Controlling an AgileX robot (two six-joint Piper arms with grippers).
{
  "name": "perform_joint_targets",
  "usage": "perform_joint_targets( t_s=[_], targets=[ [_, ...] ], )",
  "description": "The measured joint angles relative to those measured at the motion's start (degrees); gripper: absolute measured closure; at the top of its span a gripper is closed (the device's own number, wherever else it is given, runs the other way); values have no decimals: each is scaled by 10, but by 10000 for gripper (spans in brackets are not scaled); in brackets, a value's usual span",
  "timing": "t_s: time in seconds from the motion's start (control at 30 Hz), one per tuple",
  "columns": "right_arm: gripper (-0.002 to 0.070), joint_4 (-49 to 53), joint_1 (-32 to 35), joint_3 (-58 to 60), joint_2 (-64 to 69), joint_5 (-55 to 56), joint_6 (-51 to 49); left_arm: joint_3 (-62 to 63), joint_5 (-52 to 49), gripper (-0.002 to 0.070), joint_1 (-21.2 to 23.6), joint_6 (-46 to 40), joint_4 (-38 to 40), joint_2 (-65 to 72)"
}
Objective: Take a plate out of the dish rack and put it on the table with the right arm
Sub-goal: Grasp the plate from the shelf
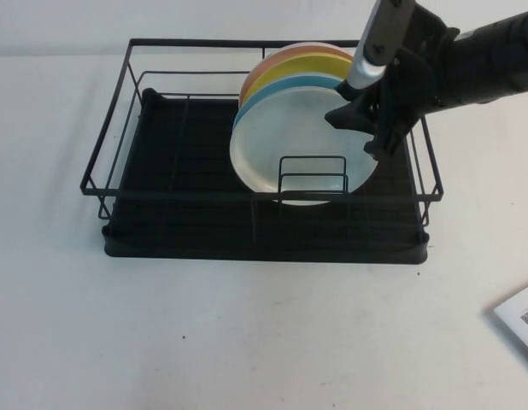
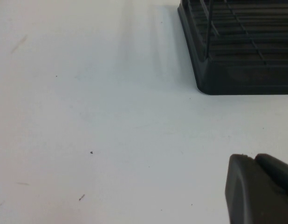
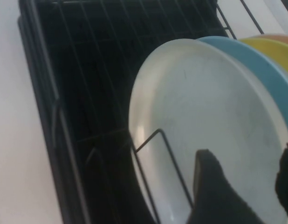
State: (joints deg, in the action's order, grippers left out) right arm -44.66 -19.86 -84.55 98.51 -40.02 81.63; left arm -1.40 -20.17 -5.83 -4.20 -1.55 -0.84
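The white plate stands on edge at the front of a stack in the black dish rack, behind a small wire divider. My right gripper is open at the plate's upper right rim. In the right wrist view the plate fills the middle. There the gripper has one finger in front of the plate's face and the other at its outer edge. I cannot tell if it touches. My left gripper is shut and empty above the table, near a corner of the rack.
A light-blue plate, a yellow plate and an orange plate stand behind the white one. The rack's left half holds nothing. White table stretches in front. A paper with a printed code lies at the right edge.
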Motion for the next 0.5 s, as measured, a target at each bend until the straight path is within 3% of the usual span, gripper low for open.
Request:
perform_joint_targets(
  t_s=[0.5],
  targets=[
    [400, 15, -2, -71, 78, 19, 2, 0, 0, 679, 0, 0, 0, 0]
  ],
)
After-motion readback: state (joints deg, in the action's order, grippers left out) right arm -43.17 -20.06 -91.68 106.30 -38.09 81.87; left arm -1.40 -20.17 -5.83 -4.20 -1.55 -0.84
